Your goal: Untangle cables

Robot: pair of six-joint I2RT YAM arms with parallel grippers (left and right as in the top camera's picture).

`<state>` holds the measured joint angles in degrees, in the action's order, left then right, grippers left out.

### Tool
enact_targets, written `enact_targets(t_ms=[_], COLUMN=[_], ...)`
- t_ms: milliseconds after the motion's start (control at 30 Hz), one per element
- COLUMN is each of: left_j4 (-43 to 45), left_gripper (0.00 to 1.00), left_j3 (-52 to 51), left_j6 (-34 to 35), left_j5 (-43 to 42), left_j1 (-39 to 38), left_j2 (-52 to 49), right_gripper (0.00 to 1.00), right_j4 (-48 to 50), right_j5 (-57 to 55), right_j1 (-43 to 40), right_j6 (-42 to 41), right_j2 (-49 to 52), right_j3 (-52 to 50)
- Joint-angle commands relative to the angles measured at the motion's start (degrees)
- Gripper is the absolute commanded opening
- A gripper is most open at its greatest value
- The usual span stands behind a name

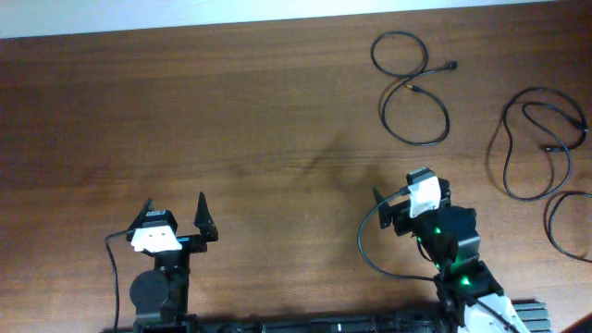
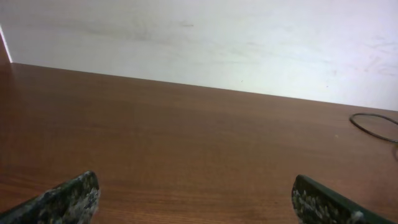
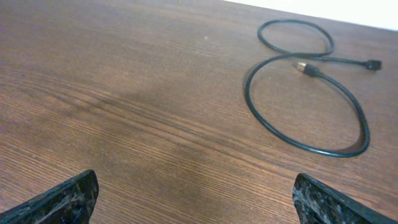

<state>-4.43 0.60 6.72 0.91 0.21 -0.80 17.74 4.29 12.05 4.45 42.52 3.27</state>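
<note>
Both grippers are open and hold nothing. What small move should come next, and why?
Probably move the right gripper toward the right-hand cable. Its loops overlap the most, while the figure-eight cable already lies apart from the others. The right gripper is open, empty and on that side.

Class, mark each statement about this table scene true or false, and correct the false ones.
1. The left end effector and right end effector are both open and empty. True.
2. The cables form one knotted bundle. False: they lie as separate loose loops.
3. The cables lie nearer the left end effector. False: they lie on the right end effector's side.
4. No cable is lifted off the table. True.
</note>
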Motion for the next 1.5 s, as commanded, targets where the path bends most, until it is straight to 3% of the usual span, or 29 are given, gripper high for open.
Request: enact_targets(t_ms=[0,567,900,1233,1467], left_j4=[-0.37,-0.37,-0.37,-0.37,-0.37], left_gripper=[0.99,0.99,0.99,0.99,0.99], left_j3=[-0.11,-0.11,-0.11,-0.11,-0.11], left_j6=[0.09,0.09,0.09,0.09,0.09], left_j5=[0.39,0.39,0.39,0.39,0.39], left_j1=[0.39,0.39,0.39,0.39,0.39], left_j2=[0.50,0.50,0.50,0.50,0.50], right_gripper=[0.99,0.99,0.99,0.99,0.99], right_j4=[0.09,-21.51,-22.08,-21.18,-21.27], right_j5=[-1.16,-1.60,-1.81,-2.80,-6.49], right_j1=[0.31,0.31,0.31,-0.11,-5.14], right_j6=[-0.26,-0.26,-0.26,-0.26,-0.31], right_j2=[-4.96,-27.69,-42.25,-42.34,-42.34], right_j3=[-2.21,-2.95,-2.95,-2.95,-2.95])
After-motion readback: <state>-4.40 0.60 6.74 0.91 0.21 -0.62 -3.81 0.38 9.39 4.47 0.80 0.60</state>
